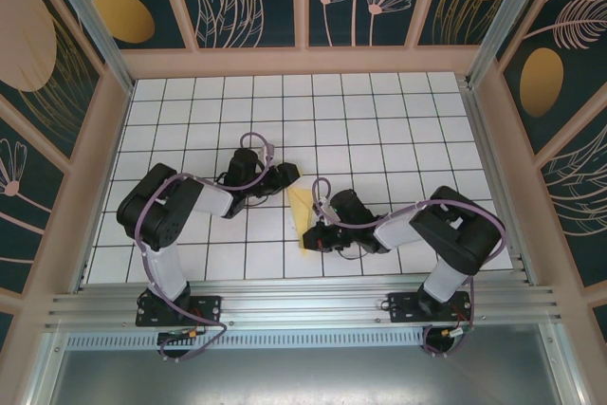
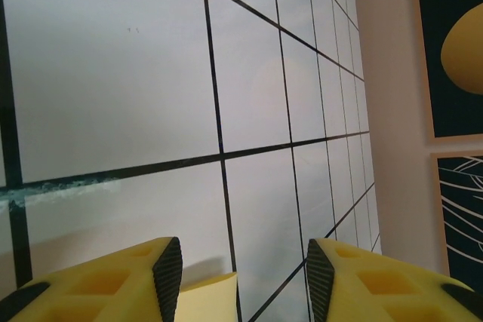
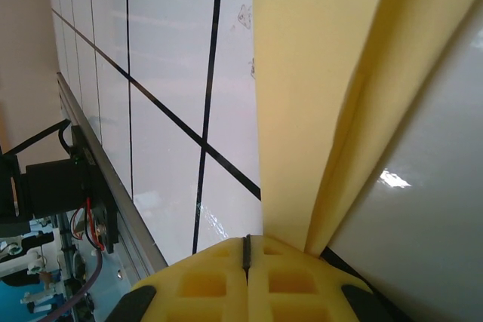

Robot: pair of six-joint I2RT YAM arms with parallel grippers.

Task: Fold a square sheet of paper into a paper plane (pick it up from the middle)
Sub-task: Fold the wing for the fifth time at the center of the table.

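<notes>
Yellow folded sheet (image 3: 317, 73) touches the closed, low right hand (image 3: 246, 250); left hand (image 2: 245, 262) hovers open, tilted down.

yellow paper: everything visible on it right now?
The paper is thin, plain, pale yellow, folded over so two layers show along one edge. It lies near the middle of the white tiled table. The right gripper, jaws shut, meets one end; whether it presses down is unclear. A corner sits between the left gripper's open jaws, not pinched.
</notes>
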